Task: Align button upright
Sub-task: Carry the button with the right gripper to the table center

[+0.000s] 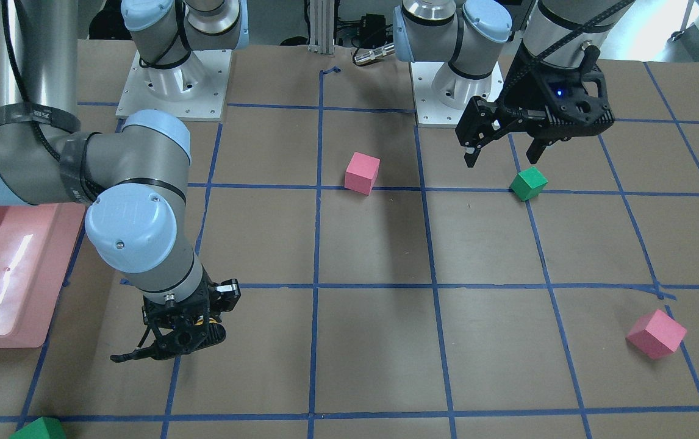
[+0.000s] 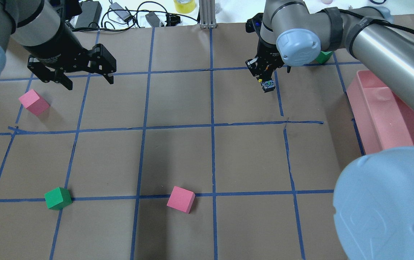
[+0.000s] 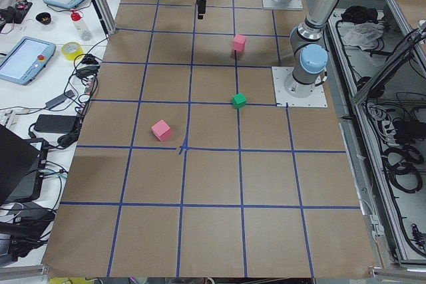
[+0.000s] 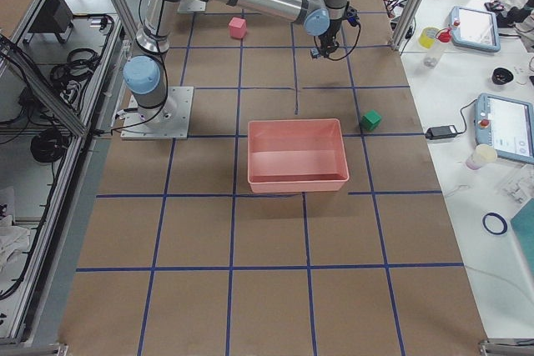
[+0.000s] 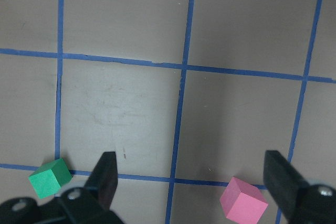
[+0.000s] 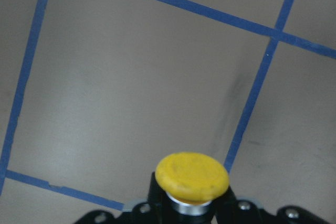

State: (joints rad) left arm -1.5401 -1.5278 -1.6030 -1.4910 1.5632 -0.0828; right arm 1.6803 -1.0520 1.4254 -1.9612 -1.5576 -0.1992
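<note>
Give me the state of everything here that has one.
button, gripped by right end effector
right end effector, shut on button
left end effector, open, empty
bin, upright, empty

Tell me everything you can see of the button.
The button is small, with a round, matte yellow mushroom cap, a silvery ring just under it and a black body below. The right gripper is shut on its body, over brown paper near a blue tape line. In the overhead view, what looks like its metal end pokes out past the fingers. It does not touch the paper.
</note>
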